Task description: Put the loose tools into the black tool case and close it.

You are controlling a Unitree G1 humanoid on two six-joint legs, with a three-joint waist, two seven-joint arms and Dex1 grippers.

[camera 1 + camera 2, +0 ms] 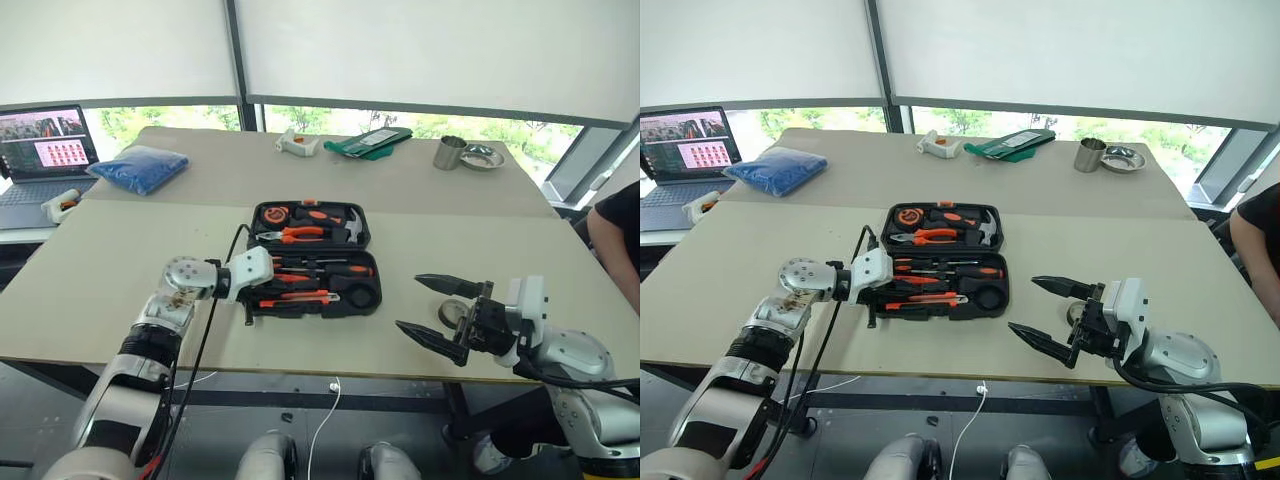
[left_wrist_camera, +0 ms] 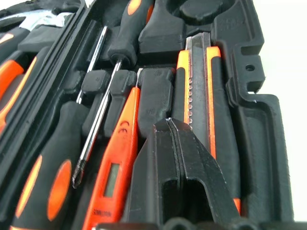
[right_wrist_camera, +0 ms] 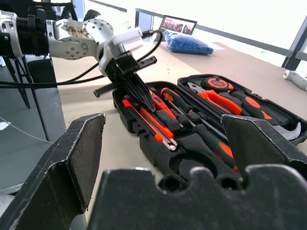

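Note:
The black tool case [image 1: 366,240] lies open in the middle of the table. Its near half holds two black-and-orange screwdrivers [image 2: 43,191], a small orange screwdriver [image 2: 115,177] and the orange-black utility knife [image 2: 199,96]. My left gripper [image 3: 149,103] is shut with nothing between its fingers. It points down into the left end of that near half, and its tip [image 2: 169,125] lies between the small orange screwdriver and the knife. To the right of the case, my right gripper [image 1: 410,302] hangs open and empty over the table's front edge. A small round greyish thing [image 1: 452,312] lies on the table just behind it.
Orange-handled pliers [image 1: 300,235], a hammer and a tape measure fill the case's far half. A blue bag [image 1: 140,168] and a laptop [image 1: 45,150] are at the far left. A metal cup [image 1: 450,152] and bowl [image 1: 482,156] stand far right. A person [image 1: 615,230] is at the right edge.

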